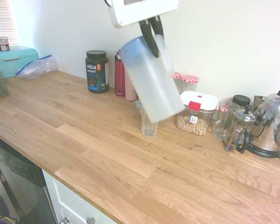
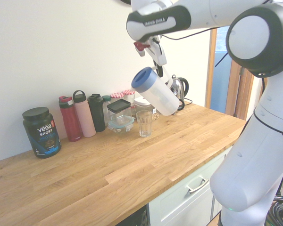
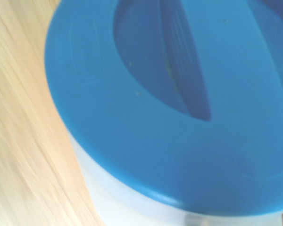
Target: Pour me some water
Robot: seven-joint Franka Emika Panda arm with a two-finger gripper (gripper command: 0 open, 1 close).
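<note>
Gripper (image 1: 152,42) clamped on the handle of a frosted jug (image 1: 151,79) with a blue lid (image 2: 143,78), held up in the air over the worktop (image 1: 98,154). Jug is tilted, its long axis running diagonally, lid end high and base low. Water inside can't be made out through the frosted wall. Wrist view is filled by the lid, blurred, so no help with the spout.

Key relation: the empty glass (image 2: 144,123) stands on the worktop below the jug, roughly under its lid end and middle, not under the low base. Judging from this, pouring needs the lid end swung down and over the glass mouth, the reverse of the present tilt.

Behind: protein tub (image 2: 42,131), bottles (image 2: 85,115), jars, kettle (image 1: 272,123), cafetiere (image 1: 239,130).
</note>
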